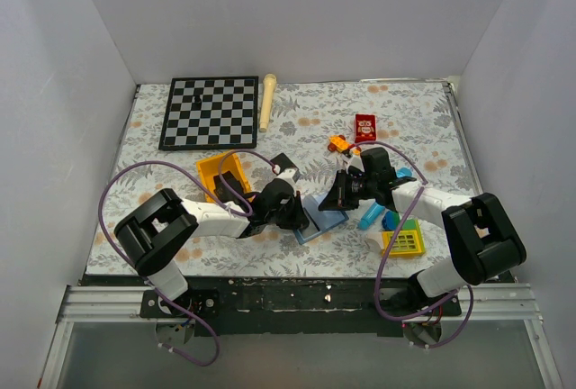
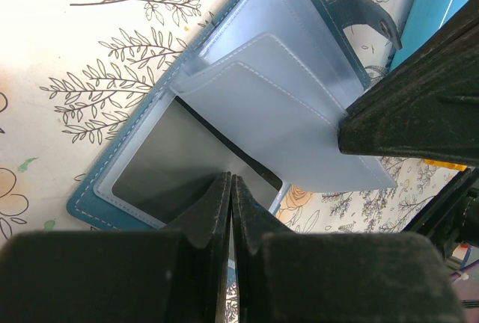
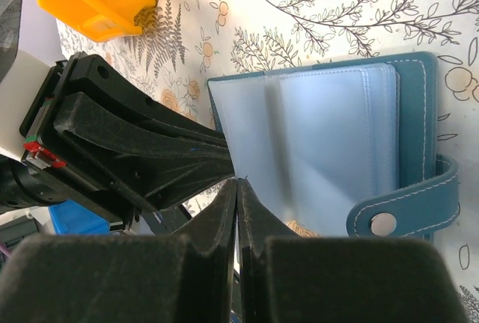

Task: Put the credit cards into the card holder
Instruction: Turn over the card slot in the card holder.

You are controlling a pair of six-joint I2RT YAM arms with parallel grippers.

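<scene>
Holder: card holder [image 1: 322,221] lies open on the table [image 1: 423,128], between both claws.
Card: you can see one black card [image 2: 179,166] in a clear sleeve [image 2: 284,106].
Left claw [image 2: 230,181]: closed, tips at that card's edge.
Right claw [image 3: 237,182]: closed, tips at a sleeve corner.

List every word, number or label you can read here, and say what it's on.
No text is legible.
The red box: print too small to read.
The yellow gridded toy: any markings too small to read.
The card holder: no text on cover, strap or sleeves.
</scene>
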